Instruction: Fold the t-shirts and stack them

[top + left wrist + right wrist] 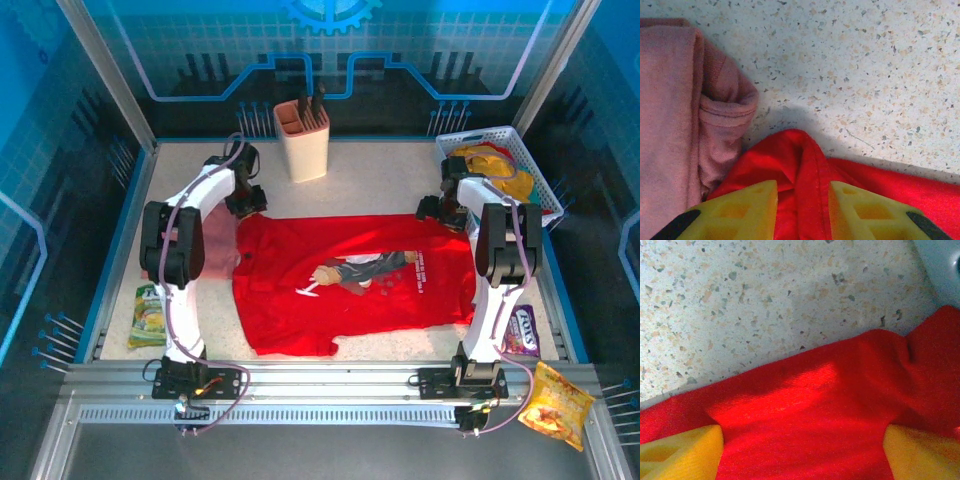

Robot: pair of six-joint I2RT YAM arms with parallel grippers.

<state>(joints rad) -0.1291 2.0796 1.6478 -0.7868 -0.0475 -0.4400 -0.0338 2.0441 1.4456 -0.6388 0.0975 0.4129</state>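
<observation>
The red tee lies flat in the middle of the worktop, its long side running left to right. The left gripper is part open over a fold at its far left corner. The right gripper is spread wide over its far right corner.

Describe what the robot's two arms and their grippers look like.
The left arm and right arm have white links joined by black joint housings, with a pale lilac cable looping alongside each. The left gripper and right gripper carry wedge-shaped yellow fingers with recessed pockets; black strips edge the left's.
</observation>
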